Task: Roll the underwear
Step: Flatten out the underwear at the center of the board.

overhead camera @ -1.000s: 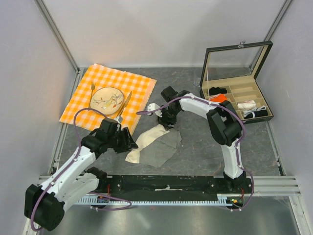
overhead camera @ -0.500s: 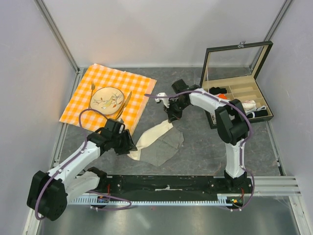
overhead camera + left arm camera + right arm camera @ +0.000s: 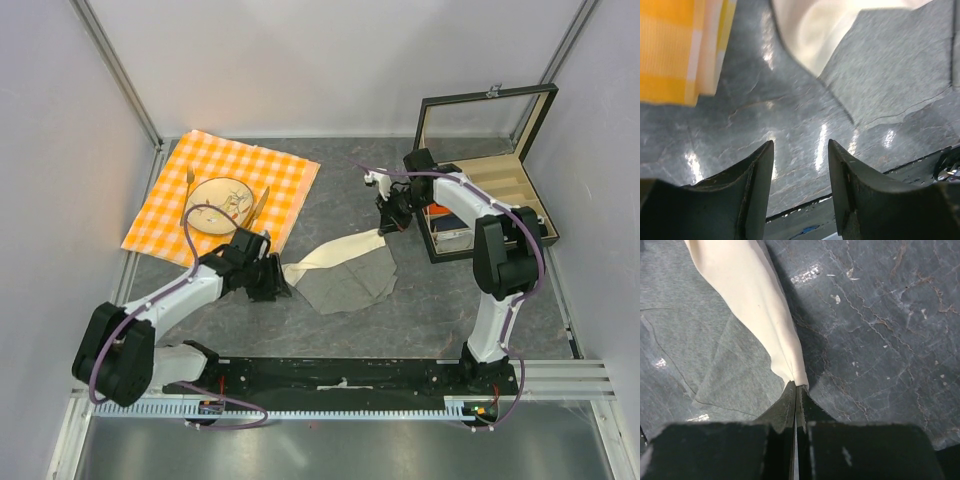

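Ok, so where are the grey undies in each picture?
Top external: the soft grey cloth underwear lies just below the middle of the picture.
Left wrist: it fills the top and upper right, beyond the open left claw.
Right wrist: it covers the left and centre, with one end pinched in the right claw.
Shared landmark: its cream-white strip shows in all three views.

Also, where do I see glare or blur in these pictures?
Left wrist: bright glare streaks on the table, and the cream strip of the underwear is overexposed and blurred. Right wrist: sharp, with one small glare patch on the table. Top external: evenly lit and sharp.
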Controlling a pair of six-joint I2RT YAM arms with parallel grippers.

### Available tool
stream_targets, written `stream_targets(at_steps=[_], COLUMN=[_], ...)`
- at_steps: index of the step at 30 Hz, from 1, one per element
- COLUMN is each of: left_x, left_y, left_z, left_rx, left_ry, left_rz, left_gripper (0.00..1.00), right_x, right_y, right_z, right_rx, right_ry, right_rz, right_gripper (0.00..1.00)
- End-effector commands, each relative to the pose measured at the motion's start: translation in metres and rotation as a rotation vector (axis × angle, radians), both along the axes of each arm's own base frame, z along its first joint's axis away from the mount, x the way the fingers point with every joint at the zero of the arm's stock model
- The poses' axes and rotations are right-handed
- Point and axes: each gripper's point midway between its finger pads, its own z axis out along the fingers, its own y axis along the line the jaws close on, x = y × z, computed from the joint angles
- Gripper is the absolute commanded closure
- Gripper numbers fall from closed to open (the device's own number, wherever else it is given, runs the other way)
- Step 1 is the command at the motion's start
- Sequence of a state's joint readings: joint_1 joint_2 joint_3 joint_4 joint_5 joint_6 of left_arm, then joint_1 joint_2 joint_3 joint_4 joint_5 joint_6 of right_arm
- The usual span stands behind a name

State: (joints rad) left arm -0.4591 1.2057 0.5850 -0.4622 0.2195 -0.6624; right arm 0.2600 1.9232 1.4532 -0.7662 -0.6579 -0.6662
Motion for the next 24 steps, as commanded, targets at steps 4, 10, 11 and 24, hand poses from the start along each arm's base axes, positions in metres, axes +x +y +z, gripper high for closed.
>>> stream_targets(at_steps=[4, 10, 11, 24], left_x=[0.065, 0.07, 0.071, 0.045], left_y=[-0.012, 0.002, 0.005, 0.006], left_z=[0.03, 0.047, 0.062, 0.098], left_rx=[0.094, 0.151, 0.143, 0.015], left_ry=[-0.188, -0.258, -0.312, -0.405], left_rz=[-0.139, -0.112, -0.094, -0.06], left_gripper=[0.47, 0.5, 0.5, 0.48], right_x=[0.002, 0.018, 0.028, 0.072], right_y=[0.016, 0.039, 0.044, 0.152], right_z=[0.026, 0.056, 0.06, 0.086], right_rx=[0.138, 0.277, 0.302, 0.647], right_ry=[0.055, 0.169, 0.15, 0.426], right_rz=[-0.03, -0.131, -0.151, -0.252], right_gripper=[1.0, 1.0, 1.0, 0.68])
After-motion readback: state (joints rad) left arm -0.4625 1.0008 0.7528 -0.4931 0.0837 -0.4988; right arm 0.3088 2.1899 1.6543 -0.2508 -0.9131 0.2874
